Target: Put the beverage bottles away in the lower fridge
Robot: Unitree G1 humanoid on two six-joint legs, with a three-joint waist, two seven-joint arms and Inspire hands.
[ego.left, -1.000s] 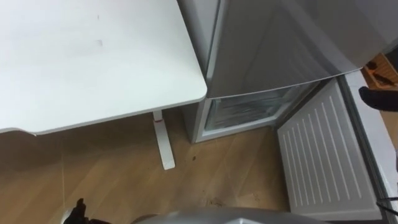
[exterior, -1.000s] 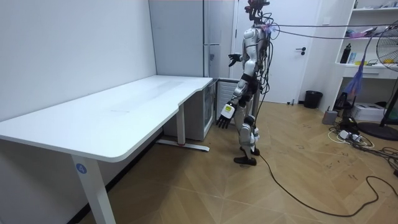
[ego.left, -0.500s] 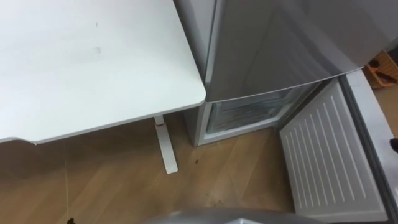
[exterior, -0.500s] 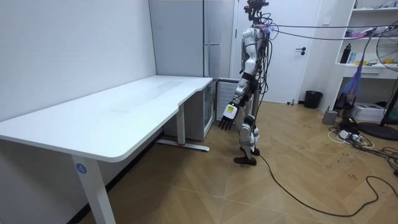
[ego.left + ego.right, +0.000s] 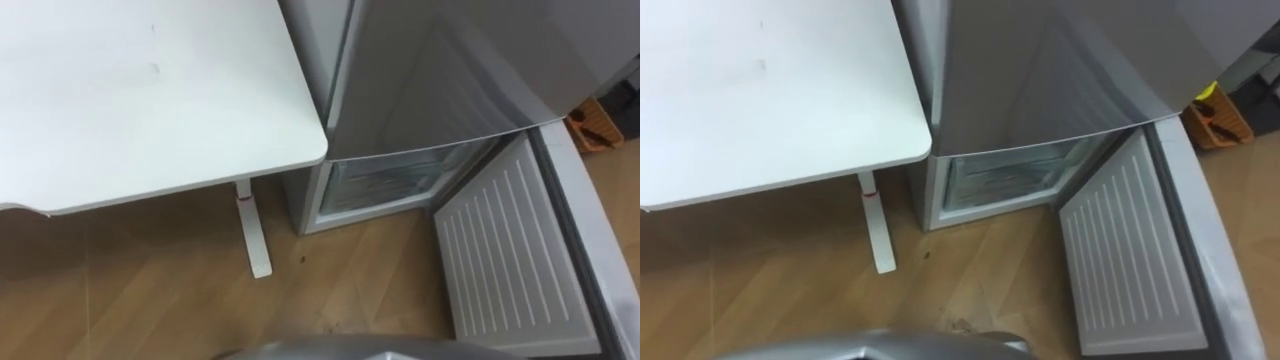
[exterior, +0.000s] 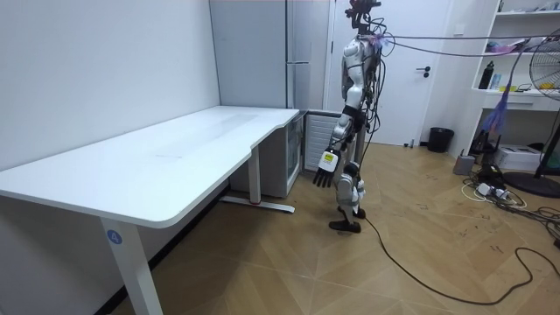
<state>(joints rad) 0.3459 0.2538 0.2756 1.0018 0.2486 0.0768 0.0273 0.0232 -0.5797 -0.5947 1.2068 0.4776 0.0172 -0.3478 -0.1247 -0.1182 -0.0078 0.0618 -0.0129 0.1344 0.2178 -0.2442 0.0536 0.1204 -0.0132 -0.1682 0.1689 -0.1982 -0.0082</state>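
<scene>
The grey fridge (image 5: 450,70) stands in front of me, right of a white table (image 5: 140,100). Its lower door (image 5: 510,250) is swung wide open to my right. The lower compartment (image 5: 385,180) shows frosted drawer fronts inside. In the room view I stand upright close to the fridge (image 6: 302,87). My left hand (image 6: 325,171) hangs by my thigh with its fingers relaxed and holds nothing.
The table's leg and foot (image 5: 250,230) stand on the wooden floor just left of the fridge. An orange and black object (image 5: 1212,118) lies on the floor beyond the open door. Behind me in the room view is open floor (image 6: 420,245) with cables.
My right hand, raised at the right edge a second ago, has gone from the eye view. My left hand has swung back towards my leg. The eye view has shifted slightly.
</scene>
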